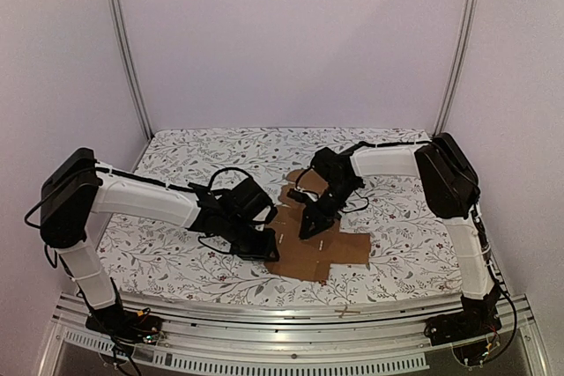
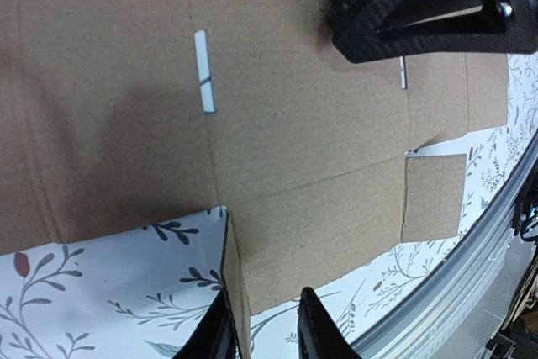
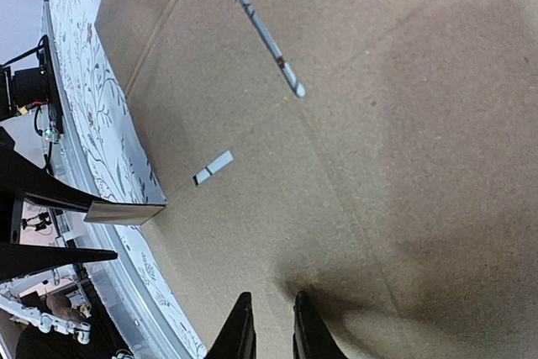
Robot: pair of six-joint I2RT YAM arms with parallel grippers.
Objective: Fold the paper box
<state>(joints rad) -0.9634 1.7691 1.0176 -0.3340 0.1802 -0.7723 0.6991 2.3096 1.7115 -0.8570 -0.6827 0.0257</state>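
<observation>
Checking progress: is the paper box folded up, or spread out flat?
Spread. The paper box lies as a flat cross-shaped sheet; no carton formed.

left arm [image 1: 141, 195] – jaws slightly apart | right arm [image 1: 388, 161] – jaws narrowly apart

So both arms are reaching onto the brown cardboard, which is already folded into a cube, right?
Not quite: the paper box is no cube. It lies spread out as an unfolded, cross-shaped sheet, as the top view shows. The rest is right.

paper box [image 1: 333, 251] on table [image 1: 176, 160]; left gripper [image 1: 268, 247] at its left edge; right gripper [image 1: 309, 230] over its middle
</observation>
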